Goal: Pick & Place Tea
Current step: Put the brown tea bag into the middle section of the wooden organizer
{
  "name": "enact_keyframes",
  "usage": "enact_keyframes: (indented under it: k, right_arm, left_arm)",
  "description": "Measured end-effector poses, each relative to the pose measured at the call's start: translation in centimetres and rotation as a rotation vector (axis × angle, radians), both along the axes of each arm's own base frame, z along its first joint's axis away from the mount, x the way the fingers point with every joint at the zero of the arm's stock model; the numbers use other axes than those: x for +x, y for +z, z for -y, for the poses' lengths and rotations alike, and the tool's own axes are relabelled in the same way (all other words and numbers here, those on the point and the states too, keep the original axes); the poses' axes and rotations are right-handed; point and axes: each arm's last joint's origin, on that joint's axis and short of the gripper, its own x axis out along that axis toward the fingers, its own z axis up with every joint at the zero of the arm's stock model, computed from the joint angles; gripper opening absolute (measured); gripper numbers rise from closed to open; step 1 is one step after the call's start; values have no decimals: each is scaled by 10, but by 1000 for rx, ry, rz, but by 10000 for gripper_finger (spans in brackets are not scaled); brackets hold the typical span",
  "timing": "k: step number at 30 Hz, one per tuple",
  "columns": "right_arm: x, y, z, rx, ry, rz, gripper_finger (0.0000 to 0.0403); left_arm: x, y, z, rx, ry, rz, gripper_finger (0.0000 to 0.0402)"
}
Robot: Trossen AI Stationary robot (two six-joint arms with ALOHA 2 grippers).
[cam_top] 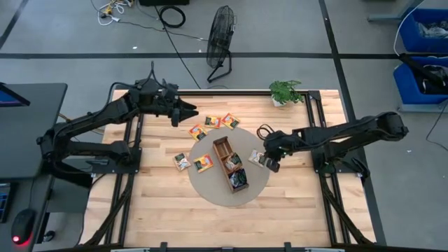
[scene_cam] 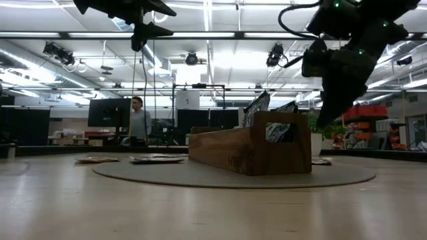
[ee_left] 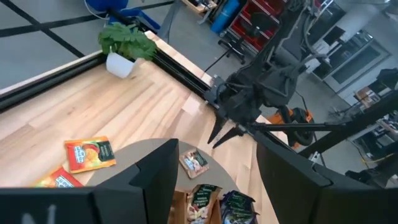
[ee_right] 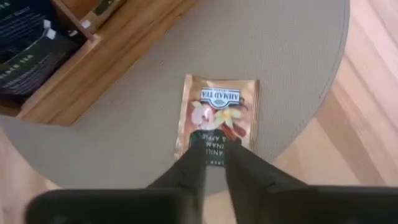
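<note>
**Entry: right claw over a loose sachet**

- **Right claw** (ee_right: 214, 163): you have it poised just above a pale beige sachet (ee_right: 216, 118), fingers drawn nearly together with only a thin slit between them, tips over the sachet's near edge. Nothing is held. Whether the tips touch the paper cannot be told.
- **Pale beige sachet**: lies flat on the round grey mat (ee_right: 292, 56), close to the mat's rim and just beside the wooden compartment tray (cam_top: 231, 162).
- **Wooden compartment tray**: your high view shows dark sachets (cam_top: 239, 179) already standing in its near compartment; the far one looks empty.
- **Other tea**: orange-yellow sachets (cam_top: 212, 123) lie on the bare tabletop (cam_top: 161, 210) beyond the mat, and two more sachets (cam_top: 193, 162) sit at the mat's left edge.
- **Left claw** (cam_top: 190, 110): waits raised above the tabletop's far left; fingers partly open, empty.
- **Also present**: small potted plant (cam_top: 285, 91) at the far edge.

**Risks, as judged:**
- With so narrow a slit, your fingers may press down on the flat sachet rather than straddle an edge, and slide it off the mat.
- A thin flat packet gives little to pinch; a shallow grip could drop it on the way to the tray.
- The tray wall is close; a drifting approach could knock it and tip the standing sachets.
</note>
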Motion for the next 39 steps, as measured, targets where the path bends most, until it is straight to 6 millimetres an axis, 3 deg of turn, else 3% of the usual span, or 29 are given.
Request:
enact_keyframes:
  k: [9, 15, 20, 29, 33, 39]
  right_arm:
    - [-11, -28, 0, -8, -8, -2, 238]
    - [-12, -41, 1, -79, 25, -4, 267]
    - [-9, -50, -2, -138, 136, -35, 251]
    - [2, -66, -2, -109, 123, -55, 208]
    - [1, -68, -2, -107, 119, -62, 150]
    - [0, -68, -3, -59, 79, -71, 17]
  left_arm:
    - [0, 0, 0, -11, 2, 2, 220]
    - [0, 0, 0, -11, 2, 3, 220]
    - [0, 0, 0, -13, 4, 3, 220]
    - [0, 0, 0, -13, 5, 3, 220]
    - [0, 0, 0, -13, 6, 3, 220]
    - [0, 0, 0, -12, 5, 3, 220]
